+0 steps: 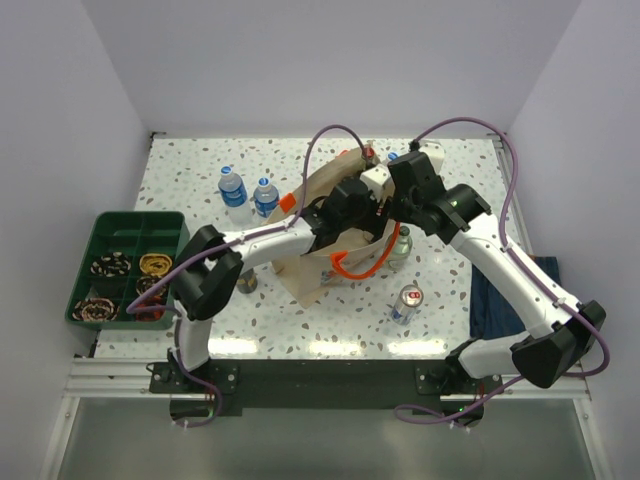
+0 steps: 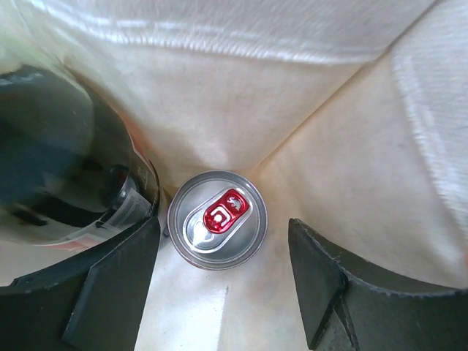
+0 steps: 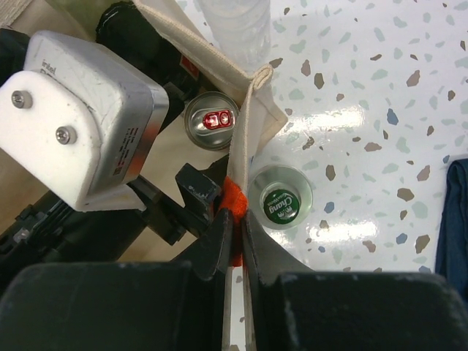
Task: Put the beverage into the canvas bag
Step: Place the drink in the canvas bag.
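Can of silver aluminium [image 2: 217,219], red tab, upright inside beige canvas bag [image 2: 307,95]: probably light, stiff, slippery, best held around wall. Left fingers [image 2: 110,292] wide; right fingers [image 3: 212,252] pinching bag rim.

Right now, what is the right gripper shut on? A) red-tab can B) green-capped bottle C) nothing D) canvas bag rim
D: the right gripper pinches the canvas bag rim at its orange strap; the can sits inside, the green-capped bottle outside.

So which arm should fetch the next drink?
Left, likely: the left gripper is open in the bag, the can standing free below. The right gripper is shut on the bag's rim, holding it open.
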{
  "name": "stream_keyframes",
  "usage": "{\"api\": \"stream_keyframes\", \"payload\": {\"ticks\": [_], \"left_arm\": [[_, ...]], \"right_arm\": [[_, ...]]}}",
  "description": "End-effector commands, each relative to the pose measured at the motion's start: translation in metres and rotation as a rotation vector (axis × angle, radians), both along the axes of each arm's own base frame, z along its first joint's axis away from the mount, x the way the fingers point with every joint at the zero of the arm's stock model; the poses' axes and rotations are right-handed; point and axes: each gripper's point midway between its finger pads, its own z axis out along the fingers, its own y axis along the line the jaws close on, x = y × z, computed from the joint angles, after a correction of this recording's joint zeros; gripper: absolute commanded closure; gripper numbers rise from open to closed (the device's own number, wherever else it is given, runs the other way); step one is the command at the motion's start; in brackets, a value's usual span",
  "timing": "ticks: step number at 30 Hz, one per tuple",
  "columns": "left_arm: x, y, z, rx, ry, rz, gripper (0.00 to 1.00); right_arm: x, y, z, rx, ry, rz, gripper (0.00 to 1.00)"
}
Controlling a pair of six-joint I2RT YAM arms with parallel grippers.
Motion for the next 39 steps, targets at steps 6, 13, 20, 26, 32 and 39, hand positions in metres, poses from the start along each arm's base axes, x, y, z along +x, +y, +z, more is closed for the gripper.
{"api": "stream_keyframes", "payload": {"ticks": [6,13,20,26,32,39], "left_arm": [[-0.002,0.0,0.061,-0.064,-0.148,0.003,0.23],[-0.006,0.009,0.077,-0.068,-0.169,0.019,0.23],[-0.013,0.025,0.093,-0.08,-0.183,0.044,0.22],[-0.019,0.037,0.116,-0.102,-0.204,0.063,0.22],[-0.028,0.051,0.14,-0.123,-0.224,0.079,0.22],[-0.043,0.071,0.166,-0.187,-0.27,0.042,0.2]], "right_arm": [[-0.001,0.001,0.007,0.038,-0.028,-0.013,0.94],[0.0,0.0,0.009,0.045,-0.043,-0.026,0.94],[0.004,-0.001,0.022,0.041,-0.088,-0.02,0.94],[0.007,-0.004,0.036,0.029,-0.121,-0.019,0.93],[0.01,-0.004,0.051,0.039,-0.154,-0.016,0.91],[0.009,-0.005,0.064,0.039,-0.182,-0.01,0.79]]}}
